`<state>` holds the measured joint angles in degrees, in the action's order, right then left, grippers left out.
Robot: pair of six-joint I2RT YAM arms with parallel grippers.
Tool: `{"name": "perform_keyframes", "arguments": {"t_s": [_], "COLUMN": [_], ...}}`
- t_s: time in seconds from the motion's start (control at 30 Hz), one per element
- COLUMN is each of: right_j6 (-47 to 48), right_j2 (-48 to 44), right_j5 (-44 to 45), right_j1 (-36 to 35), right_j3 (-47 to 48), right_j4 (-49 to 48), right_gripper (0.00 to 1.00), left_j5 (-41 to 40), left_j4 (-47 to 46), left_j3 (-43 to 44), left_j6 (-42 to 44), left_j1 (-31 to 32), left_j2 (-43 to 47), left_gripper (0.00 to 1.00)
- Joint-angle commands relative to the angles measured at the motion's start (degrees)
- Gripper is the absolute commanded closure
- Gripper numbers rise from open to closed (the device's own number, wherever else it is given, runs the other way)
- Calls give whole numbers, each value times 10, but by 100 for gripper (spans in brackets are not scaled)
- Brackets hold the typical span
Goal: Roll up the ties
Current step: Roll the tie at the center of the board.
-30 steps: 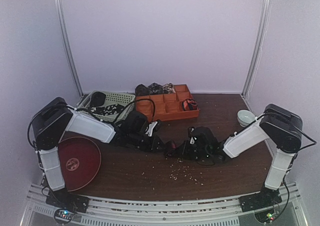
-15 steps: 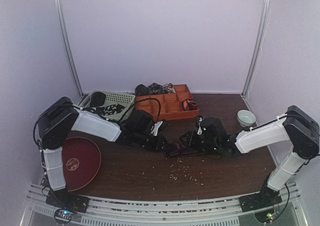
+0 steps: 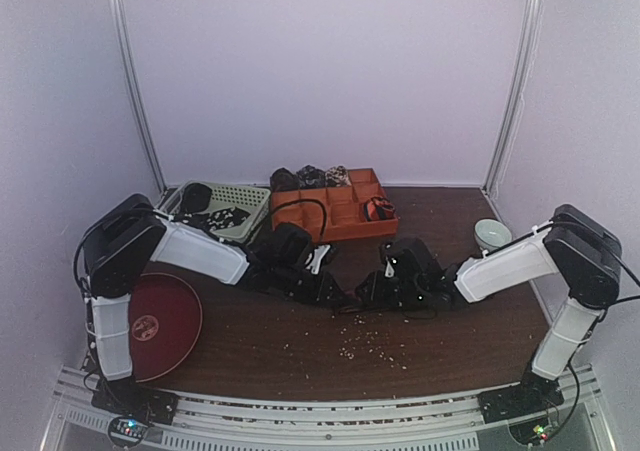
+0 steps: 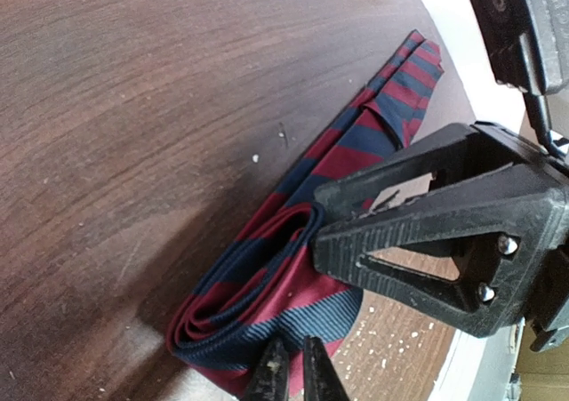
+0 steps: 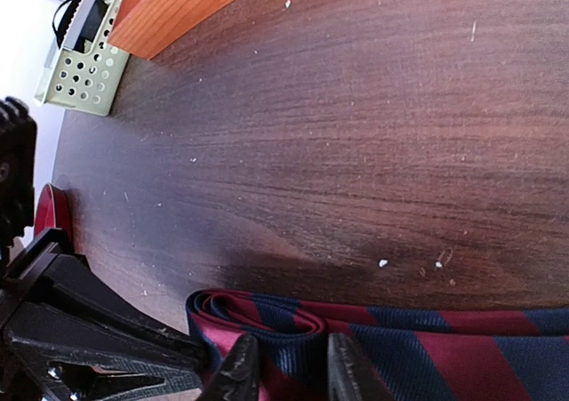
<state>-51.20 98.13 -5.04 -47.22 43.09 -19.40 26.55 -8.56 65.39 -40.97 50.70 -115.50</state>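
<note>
Tie [image 4: 348,156], red-and-navy striped, probably soft, light and slippery, lies part-coiled on the table [image 4: 133,108]; left gripper [image 4: 289,374] clenched on the coil's end, right gripper [image 5: 289,370] astride its fold, grip unclear; best pinched at the coil.

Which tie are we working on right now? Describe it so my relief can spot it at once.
On the brown table, nearer the arms than the orange tray, a tie lies between the left pincer and the right pincer. Unlike the red-and-black coil in that tray, it has broad red and navy stripes, one end folded in layers, the rest flat.
</note>
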Motion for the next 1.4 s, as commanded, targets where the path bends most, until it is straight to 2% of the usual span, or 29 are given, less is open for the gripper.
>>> {"name": "perform_keyframes", "arguments": {"t_s": [0.0,0.3,0.57,0.73,0.87,1.1,1.37], "right_j6": [-10,-57,-54,-39,-41,-31,-4], "right_j2": [23,67,56,53,52,51,1], "right_j5": [-25,-47,-20,-16,-16,-18,8], "right_j1": [-2,-33,-42,-42,-42,-42,-43], "right_j3": [-1,17,16,31,29,40,53], "right_j4": [-9,-57,-50,-34,-39,-29,50], "right_gripper": [74,81,79,79,79,79,71], "left_j5": [-61,-149,-84,-49,-13,-3,-27], "left_j4": [45,68,-7,-33,-59,-88,-62], "left_j3": [2,-116,-175,-159,-134,-118,-110], "left_j6": [18,20,-2,-8,-19,-26,-11], "left_j1": [-3,-38,-33,-27,-17,2,2], "left_j2": [27,130,139,161,134,84,58], "left_gripper": [91,92,94,94,95,96,96]}}
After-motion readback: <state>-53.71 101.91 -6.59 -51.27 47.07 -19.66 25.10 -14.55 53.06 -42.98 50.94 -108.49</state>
